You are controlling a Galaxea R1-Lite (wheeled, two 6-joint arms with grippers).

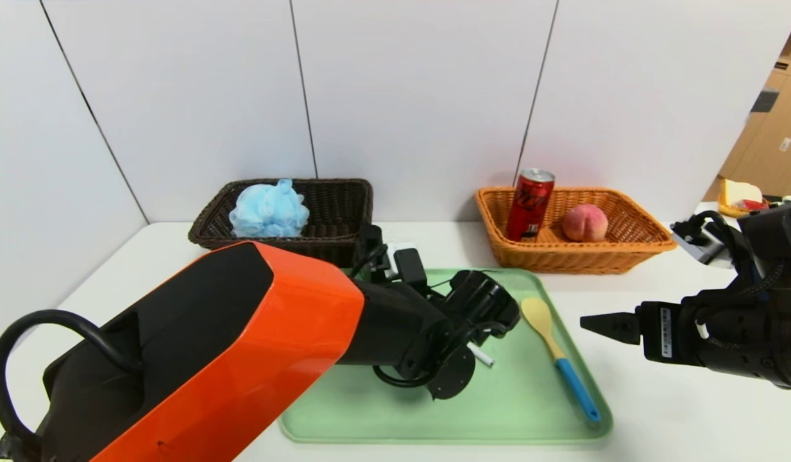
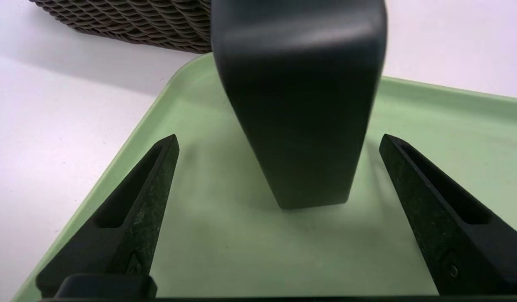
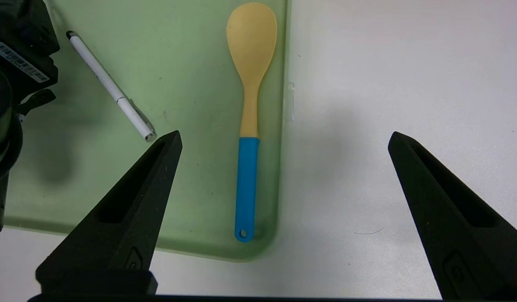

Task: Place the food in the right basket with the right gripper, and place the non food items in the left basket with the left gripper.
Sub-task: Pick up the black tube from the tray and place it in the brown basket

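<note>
Nearest the head camera, the left arm's orange-and-black shell fills the near left and reaches over the green tray [image 1: 382, 410], hiding much of the tray's left half. Its left gripper [image 2: 279, 142] hangs low over the tray's far left part with fingers spread wide, a small dark bottle [image 2: 298, 105] standing upright between them and touching neither; the bottle's top is cut off in the wrist view, and in the head view the arm hides the bottle altogether.

Just right of that arm's wrist, only one end of a thin white pen [image 3: 109, 86] peeks out in the head view; the right wrist view shows it whole, lying flat on the tray at a slant. A yellow spoon with a blue handle [image 1: 557, 350] lies along the tray's right edge, long axis running near to far, bowl at the far end, handle toward the near right corner.

Over the bare white worktop [image 1: 658, 410] right of the tray, the right gripper [image 3: 285, 138] hovers with fingers wide apart and nothing between them.

At the far left, the dark brown wicker basket [image 1: 344, 205] holds a light blue bath pouf [image 1: 268, 210]. At the far right, the orange-tan wicker basket [image 1: 632, 247] holds a red soda can [image 1: 530, 204], leaning slightly, and a peach [image 1: 584, 223] just right of it.
</note>
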